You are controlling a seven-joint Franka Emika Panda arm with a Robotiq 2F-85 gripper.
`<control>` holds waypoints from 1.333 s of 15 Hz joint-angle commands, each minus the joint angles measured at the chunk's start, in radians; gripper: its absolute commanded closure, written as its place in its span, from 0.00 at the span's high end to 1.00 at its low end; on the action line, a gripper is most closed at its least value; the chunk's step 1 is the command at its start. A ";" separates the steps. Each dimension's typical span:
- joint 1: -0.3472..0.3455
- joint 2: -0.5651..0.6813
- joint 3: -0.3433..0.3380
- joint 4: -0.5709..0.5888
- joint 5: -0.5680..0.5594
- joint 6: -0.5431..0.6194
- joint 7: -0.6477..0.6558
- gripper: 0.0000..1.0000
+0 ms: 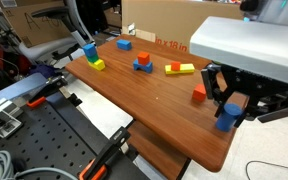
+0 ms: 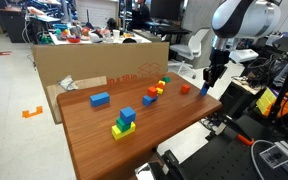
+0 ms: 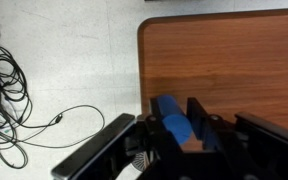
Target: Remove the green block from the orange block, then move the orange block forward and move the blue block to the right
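Note:
My gripper [image 1: 228, 104] is shut on the tall slim blue block [image 1: 227, 119], held upright at the table's corner; I cannot tell if it touches the wood. The wrist view shows the blue block [image 3: 174, 120] between the fingers [image 3: 177, 108], close to the table's edge. The orange block [image 1: 199, 95] stands alone on the table just beside the gripper, nothing on top of it; it also shows in an exterior view [image 2: 184, 88]. The green block [image 1: 188, 68] lies flat next to a yellow piece, further in.
The wooden table [image 1: 154, 115] also holds a squat blue cube [image 1: 125, 43], a red-and-blue piece [image 1: 142, 62] and a blue-and-yellow piece [image 1: 92, 57]. A cardboard box [image 2: 94, 60] stands along one side. Cables lie on the floor [image 3: 24, 90] beyond the table's edge.

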 commanded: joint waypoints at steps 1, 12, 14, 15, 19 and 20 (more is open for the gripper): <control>0.016 0.027 -0.019 0.038 -0.027 -0.025 0.037 0.08; 0.037 0.032 -0.005 0.081 -0.018 -0.142 0.036 0.38; 0.034 0.026 -0.002 0.087 -0.013 -0.161 0.033 0.65; 0.034 0.014 -0.002 0.082 -0.013 -0.151 0.031 0.71; 0.020 -0.083 0.021 0.048 0.014 -0.125 -0.001 0.99; 0.018 -0.111 0.026 0.045 0.020 -0.132 -0.009 1.00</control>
